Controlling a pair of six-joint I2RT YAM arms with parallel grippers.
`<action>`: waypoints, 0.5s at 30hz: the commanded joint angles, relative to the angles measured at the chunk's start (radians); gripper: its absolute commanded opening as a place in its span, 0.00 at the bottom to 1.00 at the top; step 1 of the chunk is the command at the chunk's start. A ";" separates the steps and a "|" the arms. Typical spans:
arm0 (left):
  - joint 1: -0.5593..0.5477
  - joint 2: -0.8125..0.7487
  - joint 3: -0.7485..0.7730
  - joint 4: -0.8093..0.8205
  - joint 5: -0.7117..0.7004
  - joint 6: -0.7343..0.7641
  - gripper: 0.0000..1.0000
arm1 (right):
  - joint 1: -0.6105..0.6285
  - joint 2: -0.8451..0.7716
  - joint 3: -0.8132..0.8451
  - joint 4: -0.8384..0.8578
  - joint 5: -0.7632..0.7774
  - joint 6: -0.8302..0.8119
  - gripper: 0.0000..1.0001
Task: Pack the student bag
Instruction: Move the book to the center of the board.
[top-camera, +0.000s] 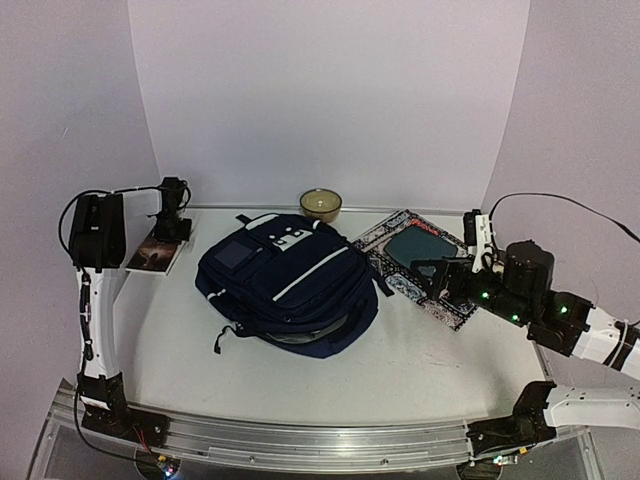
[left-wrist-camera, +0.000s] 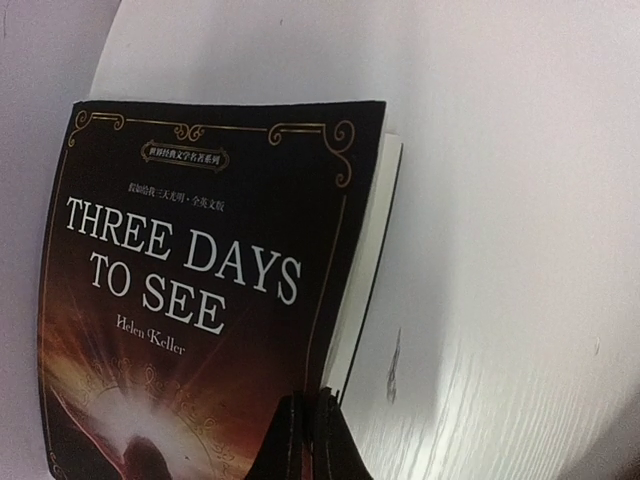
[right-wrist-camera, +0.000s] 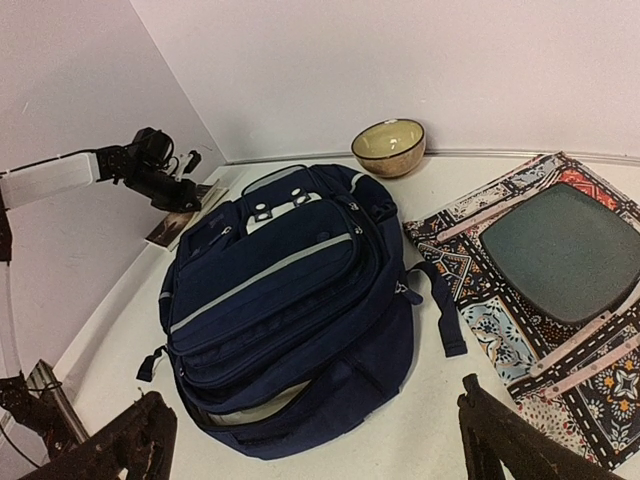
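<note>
Lying flat between the two arms, the student bag (top-camera: 285, 285) is seen well to the right of the left gripper (left-wrist-camera: 308, 405), its mouth only narrowly parted. A slip is to be feared: the book (left-wrist-camera: 200, 280) appears pinched by its cover edge alone, so it could swing open or drop when lifted, or be caught at the narrow mouth. The left gripper is clenched on that edge; the right gripper (right-wrist-camera: 310, 400) is held fully spread, nothing touched.
</note>
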 joint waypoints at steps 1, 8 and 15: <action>0.008 -0.135 -0.137 -0.098 0.024 -0.115 0.00 | 0.004 -0.007 -0.010 0.073 -0.019 0.001 0.98; -0.012 -0.391 -0.495 -0.093 0.139 -0.296 0.00 | 0.004 -0.015 -0.025 0.088 -0.046 0.000 0.98; -0.050 -0.749 -0.961 0.017 0.314 -0.449 0.00 | 0.004 -0.001 -0.040 0.118 -0.098 -0.005 0.98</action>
